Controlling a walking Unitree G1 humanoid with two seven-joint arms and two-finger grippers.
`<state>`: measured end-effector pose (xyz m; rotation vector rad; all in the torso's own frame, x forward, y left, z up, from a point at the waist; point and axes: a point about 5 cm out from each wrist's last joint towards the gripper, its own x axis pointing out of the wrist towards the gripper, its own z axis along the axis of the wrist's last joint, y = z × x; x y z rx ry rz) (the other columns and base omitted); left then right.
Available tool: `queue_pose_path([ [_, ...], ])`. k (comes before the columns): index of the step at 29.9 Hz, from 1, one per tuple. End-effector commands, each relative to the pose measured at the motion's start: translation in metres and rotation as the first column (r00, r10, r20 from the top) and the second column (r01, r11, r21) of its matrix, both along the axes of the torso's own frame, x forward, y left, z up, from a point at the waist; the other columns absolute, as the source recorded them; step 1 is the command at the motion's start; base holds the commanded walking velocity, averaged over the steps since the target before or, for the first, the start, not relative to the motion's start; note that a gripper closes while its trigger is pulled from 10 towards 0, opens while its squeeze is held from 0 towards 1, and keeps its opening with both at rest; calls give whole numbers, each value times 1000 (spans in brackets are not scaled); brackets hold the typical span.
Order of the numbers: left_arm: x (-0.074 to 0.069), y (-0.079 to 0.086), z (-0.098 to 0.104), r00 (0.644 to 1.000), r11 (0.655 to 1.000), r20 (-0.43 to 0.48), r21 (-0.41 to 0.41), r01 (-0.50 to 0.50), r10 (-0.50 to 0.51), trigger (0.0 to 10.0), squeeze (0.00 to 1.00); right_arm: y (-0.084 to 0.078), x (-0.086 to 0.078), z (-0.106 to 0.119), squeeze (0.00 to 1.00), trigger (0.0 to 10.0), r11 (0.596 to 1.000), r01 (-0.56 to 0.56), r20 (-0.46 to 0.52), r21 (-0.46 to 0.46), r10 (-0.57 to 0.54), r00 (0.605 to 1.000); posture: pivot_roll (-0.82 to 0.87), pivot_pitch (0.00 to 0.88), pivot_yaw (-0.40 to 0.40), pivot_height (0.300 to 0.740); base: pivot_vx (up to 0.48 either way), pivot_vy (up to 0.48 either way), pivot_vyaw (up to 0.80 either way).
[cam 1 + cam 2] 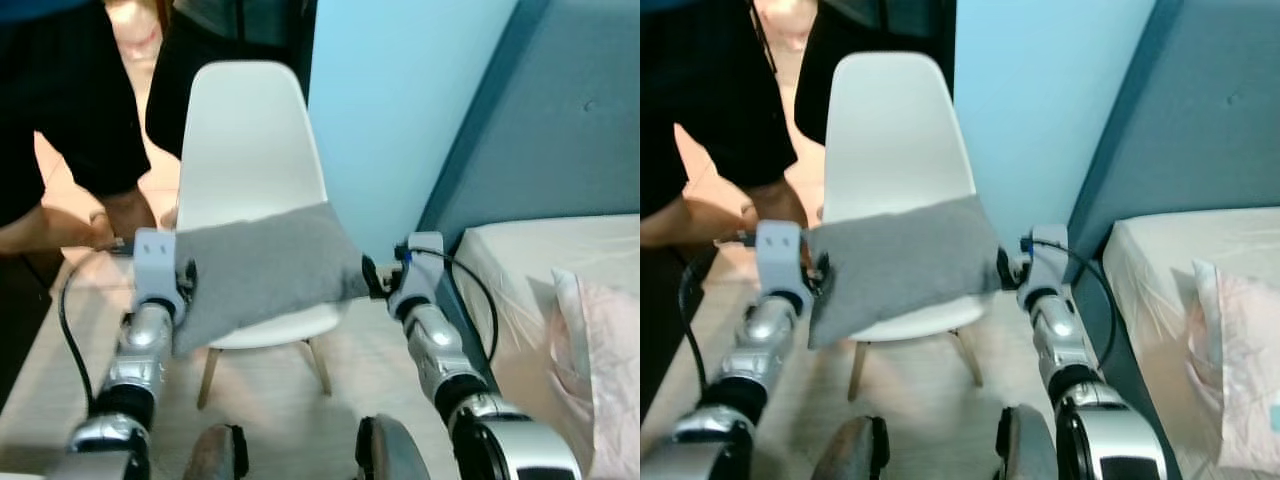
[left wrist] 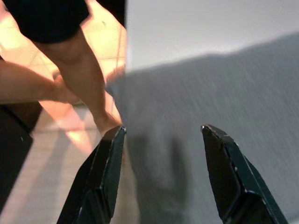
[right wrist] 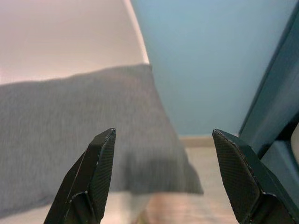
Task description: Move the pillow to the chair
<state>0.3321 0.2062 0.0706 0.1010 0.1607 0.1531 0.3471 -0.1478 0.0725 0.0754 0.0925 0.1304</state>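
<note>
Fingers (image 2: pixel 110 158) of the left gripper (image 2: pixel 161 161) spread apart at the pillow's (image 1: pixel 265 270) left end; right gripper (image 3: pixel 163 163) likewise spread, just off its right end. The grey pillow is in the air above the seat of the white chair (image 1: pixel 250 140), overhanging its front-left edge. Person's legs (image 2: pixel 79 65) stand behind; bed (image 1: pixel 530 260) at right.

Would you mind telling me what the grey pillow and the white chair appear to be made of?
The pillow looks like soft woven fabric, matte grey: a fine weave shows and it sags at the corners. The chair seems a moulded plastic shell, smooth and faintly glossy, on pale legs that are probably wood.
</note>
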Motion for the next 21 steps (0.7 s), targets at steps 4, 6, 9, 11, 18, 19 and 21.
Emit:
queue_pose_path([
  [4,-5,-9,-8,999,999,-22,16,36,-35,10000,0,2,-4,-8,0,10000,1000,-23,-38,11,23,999,114,35,-75,606,0,0,0],
  [6,-7,-11,-12,999,999,-35,-4,32,-32,10000,0,2,-6,-12,0,10000,999,-33,-59,22,34,998,113,43,-78,606,0,0,0],
  [9,-15,-12,-17,998,999,-64,-32,18,-20,10000,0,5,-12,-19,0,10000,995,-77,-74,55,81,994,113,54,-78,610,0,0,0],
  [11,-15,-12,-17,998,999,-64,-32,18,-20,10000,0,5,-12,-19,0,10000,995,-77,-74,55,81,994,113,54,-78,610,0,0,0],
  [18,-25,-20,-21,996,998,-72,-17,55,-56,10000,0,9,-20,-29,0,10000,996,-89,-109,30,92,990,107,63,-88,635,0,0,0],
  [19,-26,-21,-21,996,998,-72,-18,54,-55,10000,0,10,-21,-30,0,10000,995,-93,-110,29,96,989,107,63,-88,640,0,0,0],
  [21,-28,-22,-22,996,999,-71,-18,51,-52,10000,0,11,-23,-31,0,10000,994,-101,-112,32,104,988,109,59,-93,650,0,0,0],
])
